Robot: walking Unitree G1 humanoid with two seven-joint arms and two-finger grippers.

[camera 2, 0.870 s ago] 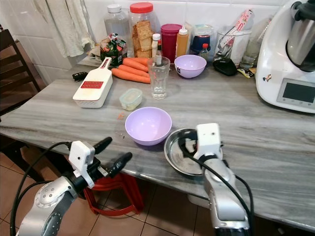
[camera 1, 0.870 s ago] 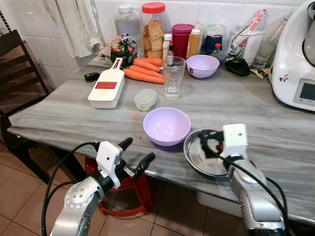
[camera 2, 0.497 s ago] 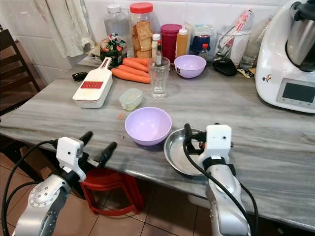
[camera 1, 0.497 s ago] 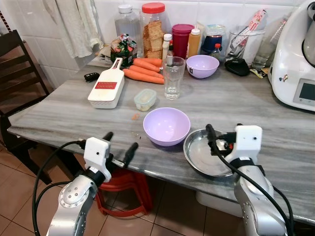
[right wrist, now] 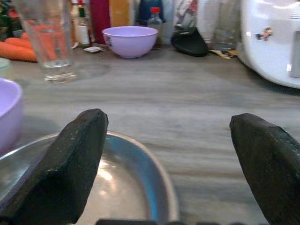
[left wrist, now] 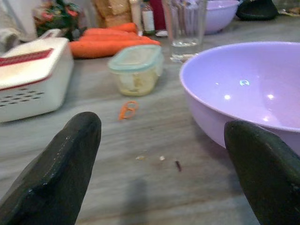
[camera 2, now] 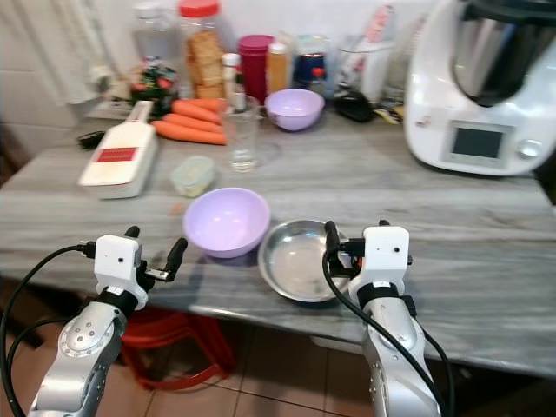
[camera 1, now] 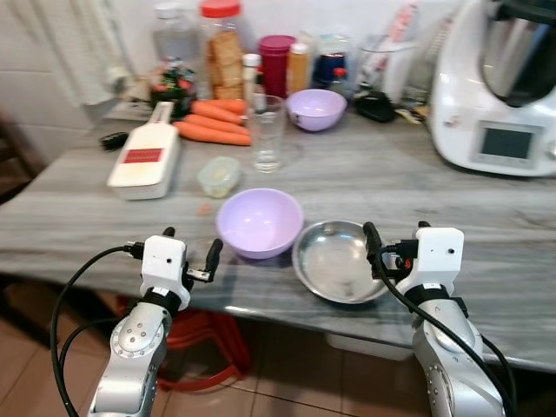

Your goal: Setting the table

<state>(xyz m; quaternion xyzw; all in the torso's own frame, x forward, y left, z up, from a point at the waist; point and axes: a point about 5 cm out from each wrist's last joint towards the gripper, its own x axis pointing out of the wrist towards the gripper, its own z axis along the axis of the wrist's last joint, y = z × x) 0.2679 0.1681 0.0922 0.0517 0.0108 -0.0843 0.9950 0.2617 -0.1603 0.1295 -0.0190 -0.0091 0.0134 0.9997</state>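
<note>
Barely begun, I judge — the purple bowl [camera 1: 259,221] and steel dish [camera 1: 337,260] sit near the table's [camera 1: 486,208] front edge, glass [camera 1: 266,132] toward the back. Left gripper [camera 1: 189,258] and right gripper [camera 1: 393,243] hover there, jaws apart, empty.

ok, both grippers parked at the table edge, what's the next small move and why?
Probably ease the right gripper forward and down onto the near rim of the steel bowl. Its fingers are spread wide right at that rim, nothing between them, while the left gripper hangs open, short of the purple bowl.
</note>
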